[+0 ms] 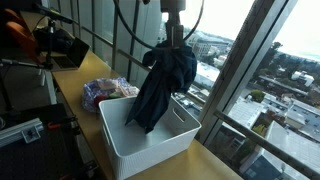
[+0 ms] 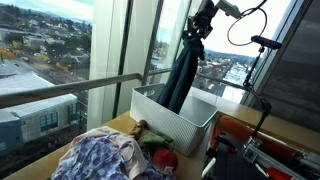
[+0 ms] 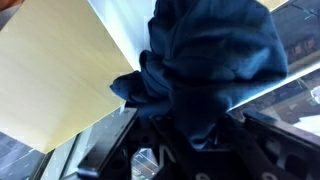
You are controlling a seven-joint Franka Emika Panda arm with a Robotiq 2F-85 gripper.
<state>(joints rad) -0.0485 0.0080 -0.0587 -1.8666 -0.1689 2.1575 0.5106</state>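
Clothes pile sits just left of the white bin. Dark blue cloth dangles over the bin, bottom end dipping inside. Gripper up top is pinched nearly closed on it.

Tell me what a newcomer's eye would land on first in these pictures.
A dark blue garment hangs from the gripper, its lower end reaching into the white basket on the table. Beside the basket lies a crumpled pile of patterned clothes, and tall windows behind show a city far below.
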